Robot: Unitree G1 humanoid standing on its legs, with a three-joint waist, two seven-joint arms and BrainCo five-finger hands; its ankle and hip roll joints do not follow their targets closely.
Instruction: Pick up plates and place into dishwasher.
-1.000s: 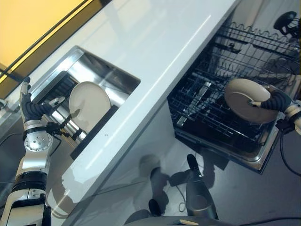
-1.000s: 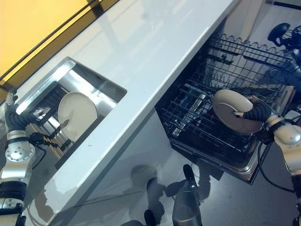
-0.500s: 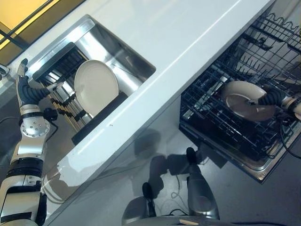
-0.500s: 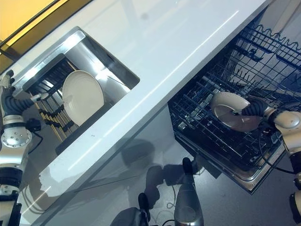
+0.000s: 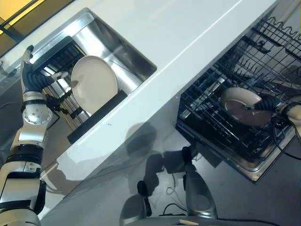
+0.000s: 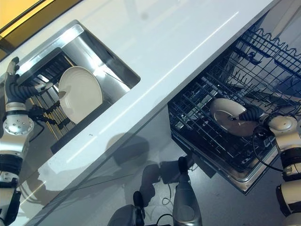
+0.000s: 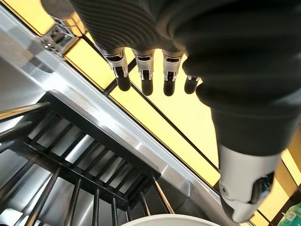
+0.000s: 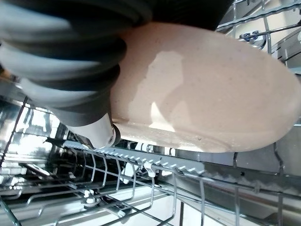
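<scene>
Right hand (image 6: 250, 114): curled round a cream plate (image 6: 227, 116), low among the dishwasher rack (image 6: 207, 127) wires.
Left hand (image 5: 31, 80): fingers straight, holding nothing, above the sink's (image 5: 127, 63) far edge.
Sink: 1 plate (image 5: 94, 84) leaning upright.

White glossy counter (image 5: 188, 37) runs diagonally from 7 o'clock to 1 o'clock, bright light streak along it. Steel sink (image 5: 120, 54) cut into it at 10 o'clock, dark drying rack (image 5: 56, 59) inside at its far end. Yellow panel (image 5: 14, 12) with dark frame lines at 11 o'clock, behind the counter. White cabinet front (image 5: 155, 127) below the counter edge, shiny, with reflections. Grey floor (image 5: 263, 202) at 5 o'clock.
</scene>
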